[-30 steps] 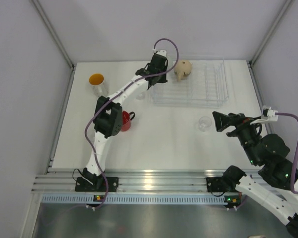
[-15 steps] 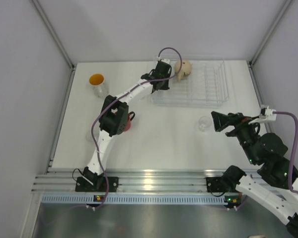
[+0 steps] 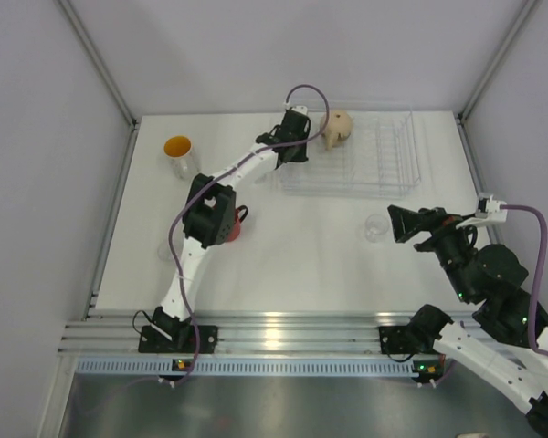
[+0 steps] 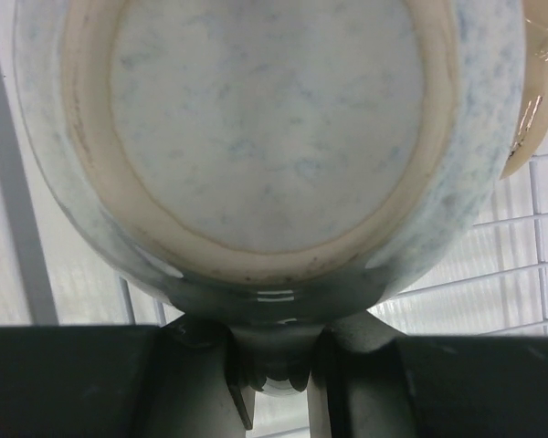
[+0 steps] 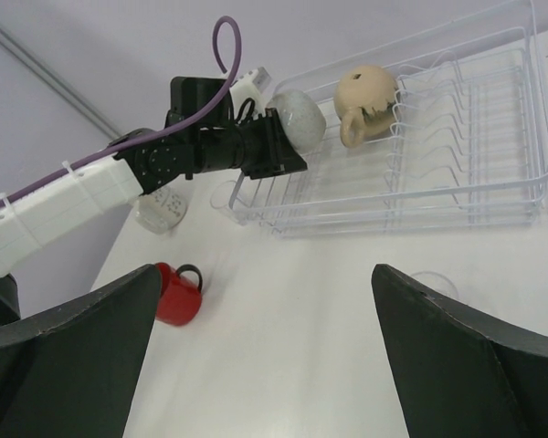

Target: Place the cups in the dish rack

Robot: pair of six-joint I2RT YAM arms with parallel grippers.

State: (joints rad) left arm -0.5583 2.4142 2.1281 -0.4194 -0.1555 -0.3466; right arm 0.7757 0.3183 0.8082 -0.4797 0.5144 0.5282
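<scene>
Cups: loading is looking partly done, with one in, one in hand and the others waiting.

- Tan mug (image 3: 338, 128): lying inside the rack (image 3: 384, 173) at its upper-left end, upper centre of the top view.
- White mug (image 4: 274, 137): hanging at the rack's left corner, just beside the tan mug. The left fingers (image 4: 279, 356) are gripping its handle, with the base facing the wrist camera. Whether it is touching the wires cannot be told, and by my reading it is not yet released.
- Orange-lined cup (image 3: 178, 148): standing on the surface (image 3: 301, 265), upper left, well apart from the rack.
- Red mug (image 3: 230, 224): sitting left of centre, partly covered by the left arm (image 3: 205, 210).
- Glass (image 3: 376, 228): standing right of centre, below the rack and just beside the right fingers (image 3: 393, 224). These are spreading wide and holding nothing.
- Second glass (image 5: 224, 196): standing near the rack's left corner, under the left arm.
- Possible third glass (image 3: 166, 249): showing faintly at the left and too dim to confirm.

Obstructions: the tan mug is crowding the corner where the white mug is heading. The left arm is lying over the red mug and the second glass, so both are likely waiting until it clears. The rest of the rack is showing bare slots.
</scene>
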